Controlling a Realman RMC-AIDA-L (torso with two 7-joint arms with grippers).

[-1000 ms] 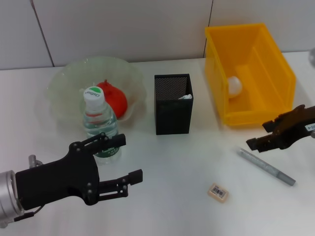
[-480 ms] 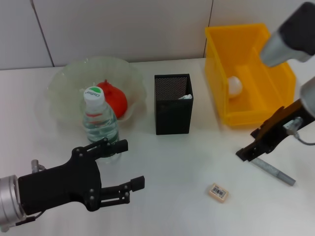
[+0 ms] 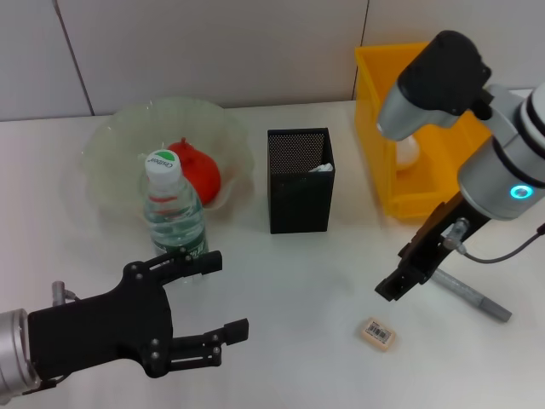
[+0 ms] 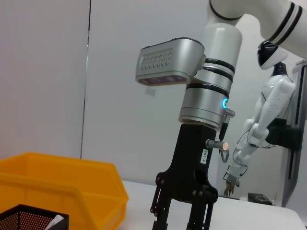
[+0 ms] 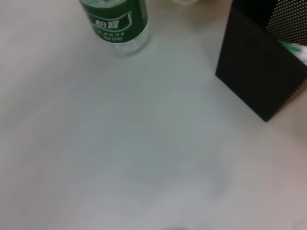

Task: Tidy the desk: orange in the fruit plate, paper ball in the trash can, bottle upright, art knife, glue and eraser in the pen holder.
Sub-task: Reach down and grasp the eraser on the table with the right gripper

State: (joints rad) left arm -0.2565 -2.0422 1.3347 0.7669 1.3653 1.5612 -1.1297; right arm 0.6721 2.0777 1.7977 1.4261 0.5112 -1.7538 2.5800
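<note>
The bottle (image 3: 174,213) stands upright in front of the fruit plate (image 3: 111,136), which holds the orange (image 3: 198,167). My left gripper (image 3: 218,292) hangs open just in front of the bottle, holding nothing. The paper ball (image 3: 409,151) lies in the trash can (image 3: 430,183), partly behind my right arm. My right gripper (image 3: 397,277) hovers open and empty just above the eraser (image 3: 377,332), which lies on the table. The grey art knife (image 3: 473,296) lies to its right. The pen holder (image 3: 300,181) shows a white item inside; I cannot tell whether it is the glue.
In the right wrist view the bottle (image 5: 115,21) and the pen holder (image 5: 264,62) stand on bare white table. The left wrist view shows the right gripper (image 4: 184,215) beyond the trash can (image 4: 62,182). A wall runs behind the desk.
My right arm has swung in from the right edge, past the art knife, to above the eraser. My left gripper has drawn slightly back from the bottle.
</note>
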